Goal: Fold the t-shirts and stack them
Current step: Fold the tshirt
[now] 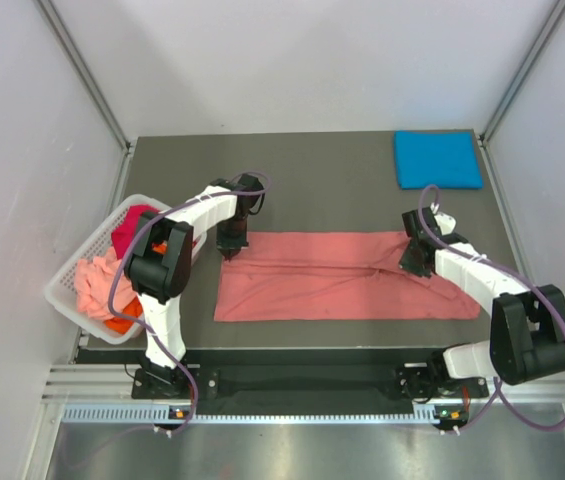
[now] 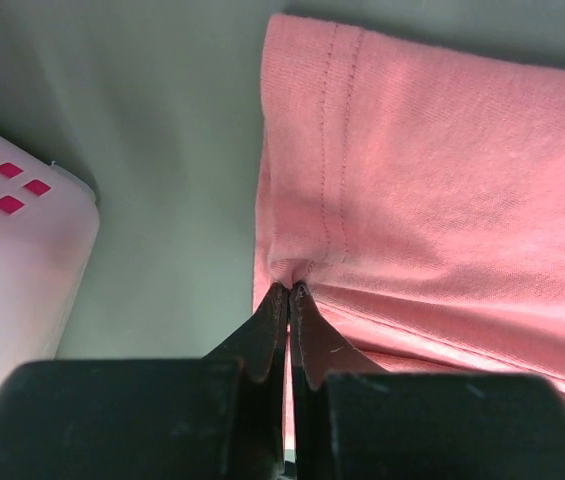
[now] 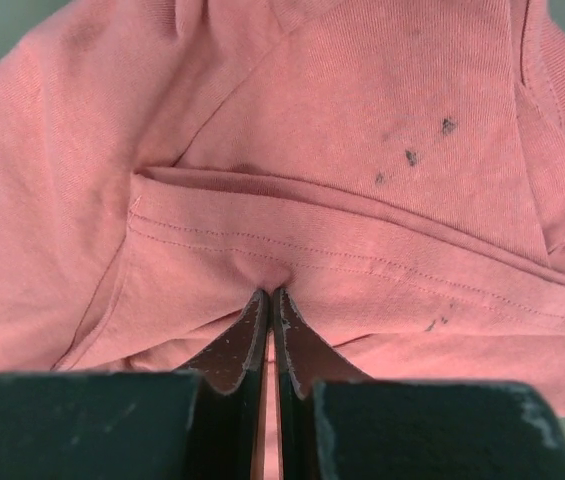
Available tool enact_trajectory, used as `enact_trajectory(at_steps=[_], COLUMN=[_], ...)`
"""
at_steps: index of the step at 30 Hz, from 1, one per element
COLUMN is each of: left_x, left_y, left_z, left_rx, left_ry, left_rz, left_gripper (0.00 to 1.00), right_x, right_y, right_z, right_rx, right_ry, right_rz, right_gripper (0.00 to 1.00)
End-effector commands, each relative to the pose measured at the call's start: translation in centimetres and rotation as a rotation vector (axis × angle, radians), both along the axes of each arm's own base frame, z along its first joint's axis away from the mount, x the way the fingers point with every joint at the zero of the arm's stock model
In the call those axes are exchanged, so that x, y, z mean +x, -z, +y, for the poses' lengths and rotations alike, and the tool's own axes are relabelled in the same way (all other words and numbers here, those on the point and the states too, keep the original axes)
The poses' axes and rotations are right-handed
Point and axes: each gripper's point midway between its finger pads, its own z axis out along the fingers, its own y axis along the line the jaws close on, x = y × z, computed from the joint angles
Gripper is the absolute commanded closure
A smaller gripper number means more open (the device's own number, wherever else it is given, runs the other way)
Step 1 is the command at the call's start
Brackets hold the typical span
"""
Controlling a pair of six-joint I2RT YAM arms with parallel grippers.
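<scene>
We see our left gripper (image 2: 289, 290) pinching a hemmed edge of the salmon-pink cloth t-shirt (image 1: 337, 285). The shirt stretches flat from those pressed jaws to our right gripper (image 3: 269, 295), whose jaws likewise clamp a stitched fold.

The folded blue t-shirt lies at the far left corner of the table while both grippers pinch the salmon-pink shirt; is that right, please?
Not quite: the top external view shows the folded blue t-shirt at the far right corner. The left gripper and right gripper do both pinch the salmon-pink shirt.
</scene>
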Motion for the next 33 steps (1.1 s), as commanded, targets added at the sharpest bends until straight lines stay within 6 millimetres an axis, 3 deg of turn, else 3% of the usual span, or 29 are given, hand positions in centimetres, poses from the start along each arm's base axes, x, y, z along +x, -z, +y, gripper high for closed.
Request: enact_trajectory(at_steps=[1,5,15,27,30,33], left_x=[0.4,-0.1,-0.4,-2.2,-2.1,-1.3], left_y=[-1.3,-1.0,-0.5,1.3,1.0,-0.4], left_z=[0.9,1.4,1.6,1.8,1.8,1.6], left_rx=[0.040,0.064,0.072,0.064,0.074,0.074], left_ry=[-0.006,-0.003,-0.001,0.002,0.008,0.008], left_rz=[-0.017,-0.005,0.007,0.062,0.055,0.020], left_gripper=[1.00,1.00,1.00,1.00,0.98,0.83], right_x=[0.7,0.1,-0.1,-2.3,-1.7,-1.1], right_y=[-1.6,-1.4,-3.1,0.9,0.2,-1.3], right_z=[-0.3,-0.2,0.3,-0.1,-0.2,-0.2], right_rx=[-0.031,-0.024,0.008,-0.013,-0.026,-0.038], right_ry=[-0.017,-0.029,-0.078,-0.112,-0.125,-0.146], right_rz=[-0.021,-0.003,-0.077,0.022,0.006,-0.020], right_gripper=[1.00,1.00,1.00,1.00,0.89,0.78])
